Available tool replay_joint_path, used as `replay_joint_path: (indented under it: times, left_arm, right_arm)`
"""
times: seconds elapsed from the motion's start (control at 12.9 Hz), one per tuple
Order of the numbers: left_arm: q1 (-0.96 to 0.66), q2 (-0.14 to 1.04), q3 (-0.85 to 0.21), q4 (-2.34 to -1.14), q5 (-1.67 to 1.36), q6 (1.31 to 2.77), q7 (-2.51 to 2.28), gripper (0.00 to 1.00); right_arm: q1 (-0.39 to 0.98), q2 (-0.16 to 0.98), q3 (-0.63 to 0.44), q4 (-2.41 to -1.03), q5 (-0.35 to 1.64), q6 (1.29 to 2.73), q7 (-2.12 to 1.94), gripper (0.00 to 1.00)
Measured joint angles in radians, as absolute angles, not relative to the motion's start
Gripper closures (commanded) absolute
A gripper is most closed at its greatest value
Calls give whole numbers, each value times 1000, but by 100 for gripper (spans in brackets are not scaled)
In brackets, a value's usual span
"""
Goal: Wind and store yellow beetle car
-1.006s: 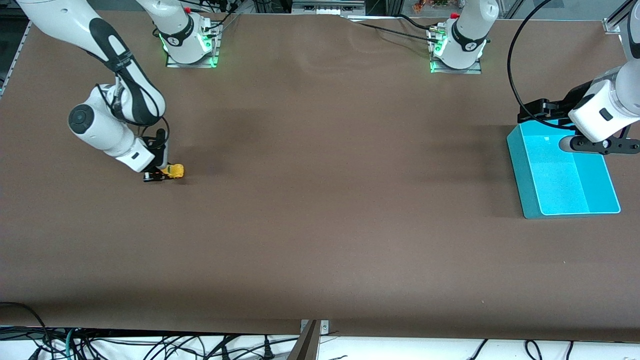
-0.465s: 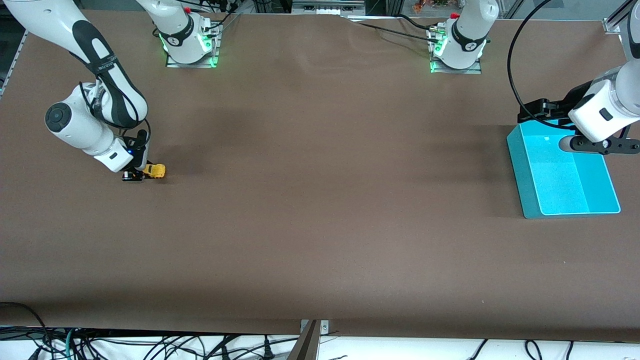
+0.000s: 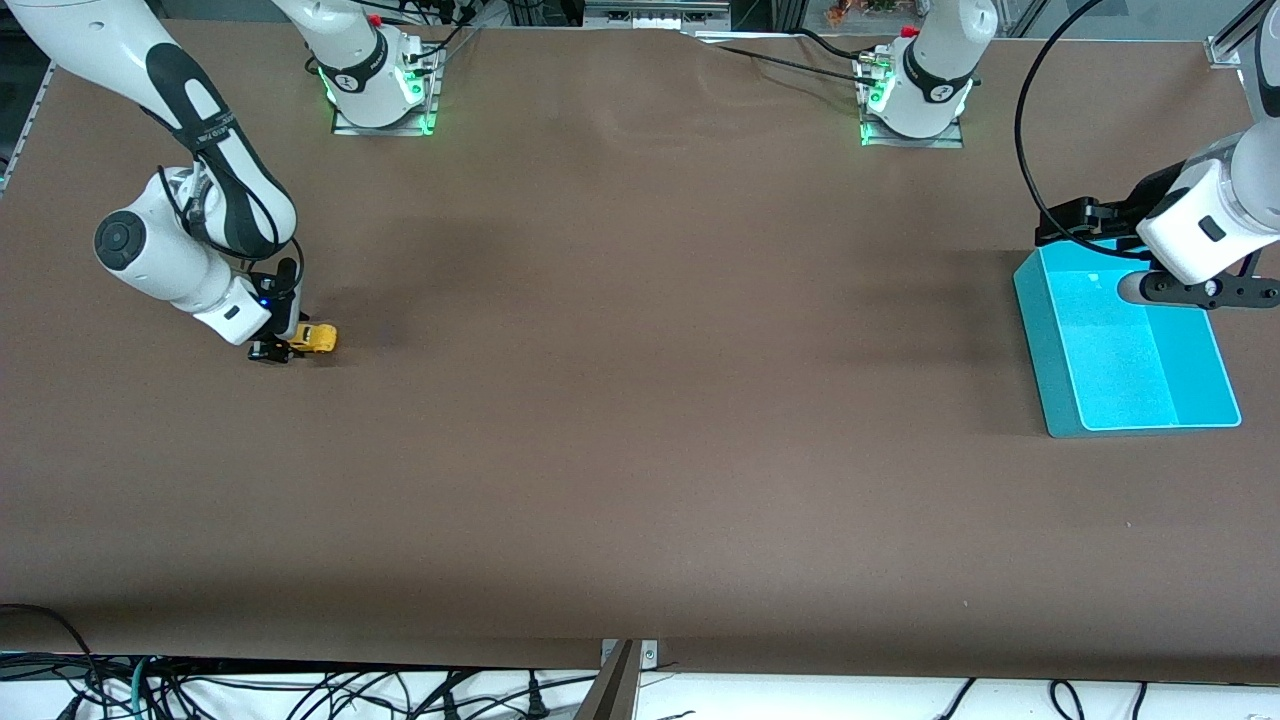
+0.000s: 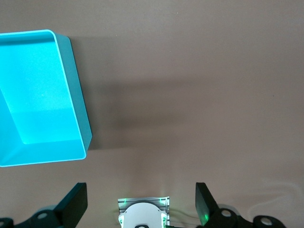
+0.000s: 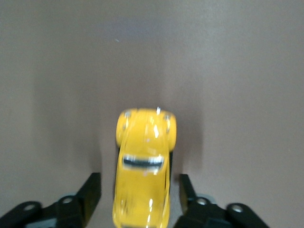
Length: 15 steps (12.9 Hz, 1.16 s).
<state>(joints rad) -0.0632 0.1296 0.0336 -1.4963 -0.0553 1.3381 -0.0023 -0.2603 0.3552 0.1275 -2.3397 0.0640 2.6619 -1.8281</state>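
Yellow beetle car [image 3: 315, 339] sits on the brown tabletop [image 3: 640, 420] toward the right arm's end, wheels down. Right end effector [image 3: 283, 349] is low at the car's rear end; in the right wrist view the car [image 5: 144, 171] lies between the two black fingers [image 5: 90, 194] with a visible gap on each side, so the jaws are spread and not pinching it. Left end effector [image 4: 141, 204] hangs over the tabletop just beside the turquoise bin [image 3: 1125, 345], fingers spread wide with nothing between them; this arm waits. In the left wrist view the bin [image 4: 71, 95] shows a bare interior, and the left arm's base [image 4: 142, 216] with green lights appears between the fingers. Bin sits at the left arm's end, well apart from the car.
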Motion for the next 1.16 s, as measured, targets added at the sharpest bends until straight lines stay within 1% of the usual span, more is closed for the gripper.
replay_joint_path:
  times: [0.23, 0.54, 0.77, 1.01, 1.16]
  left_arm:
    - [-62, 130, 34, -1496, -55, 1338, 0, 0]
    - [-62, 130, 34, -1496, -55, 1338, 3, 0]
    - [-62, 130, 34, -1496, -55, 1338, 21, 0]
    - [-61, 133, 36, -1496, -55, 1338, 73, 0]
    - [-61, 142, 36, -1496, -55, 1339, 142, 0]
  right_arm:
    - [-260, 353, 158, -2277, 64, 2587, -1823, 0]
    - [-259, 313, 203, -2147, 65, 2414, -1781, 0]
    - [-260, 210, 230, -2084, 66, 2303, -1604, 0]
    - [-259, 69, 264, -2071, 66, 2204, -1408, 0]
    - [-259, -6, 268, -2059, 66, 2122, -1258, 0]
